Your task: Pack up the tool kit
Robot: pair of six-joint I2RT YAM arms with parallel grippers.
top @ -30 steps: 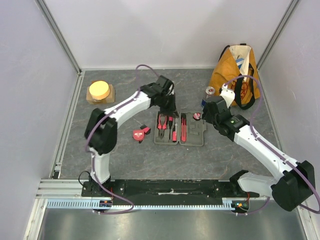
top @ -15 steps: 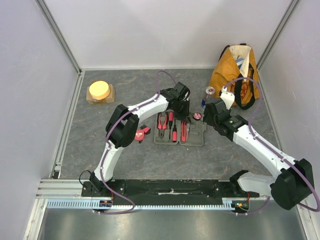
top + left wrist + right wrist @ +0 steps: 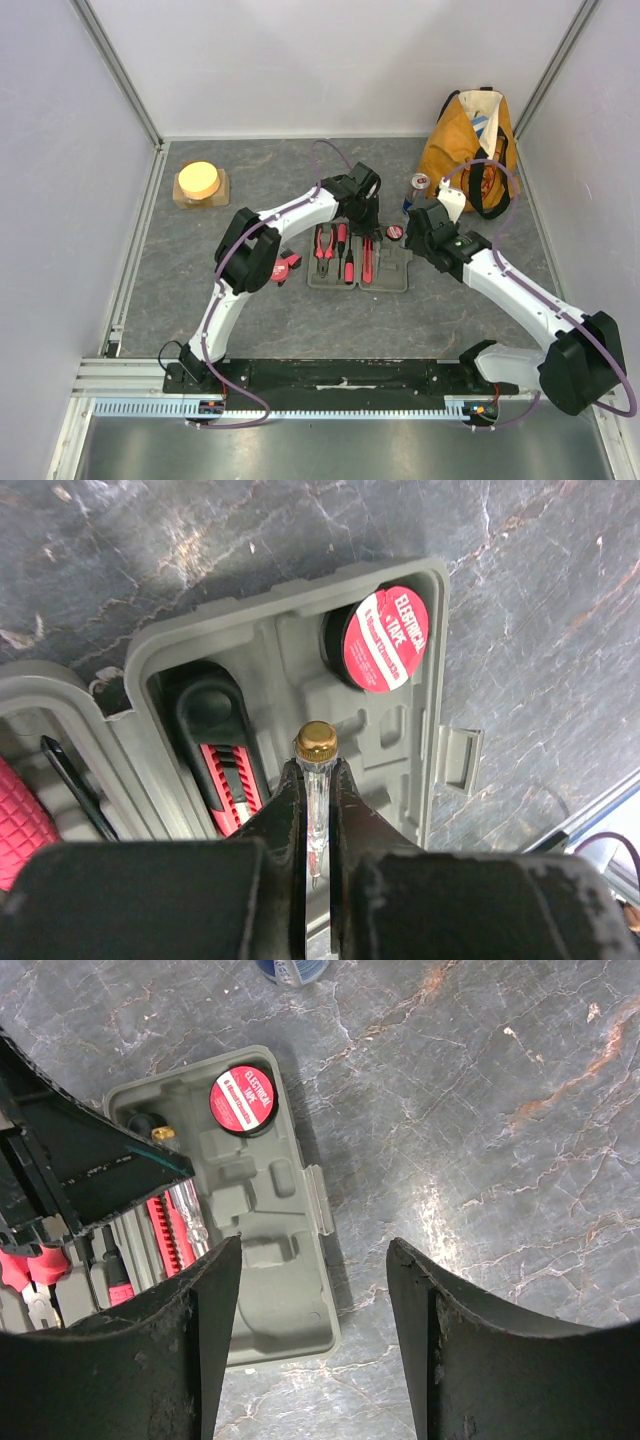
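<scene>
My left gripper (image 3: 315, 782) clamped on tester pen (image 3: 315, 742), case (image 3: 437, 680) directly beneath jaws. My right gripper (image 3: 310, 1290) spread wide, empty; case below, off to one side. Seated: pliers (image 3: 323, 243), cutter (image 3: 228, 775), tape (image 3: 388, 640). To do: tester, tape measure (image 3: 284, 266) outside case, closing.

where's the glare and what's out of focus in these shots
Left wrist view: the electrical tape label and the brass-capped tester read sharp, while the left gripper is a dark blur. Right wrist view: a bright glare patch sits on the table right of the case; the right gripper is dark and soft. Top external view: even light, faint shadows.
</scene>
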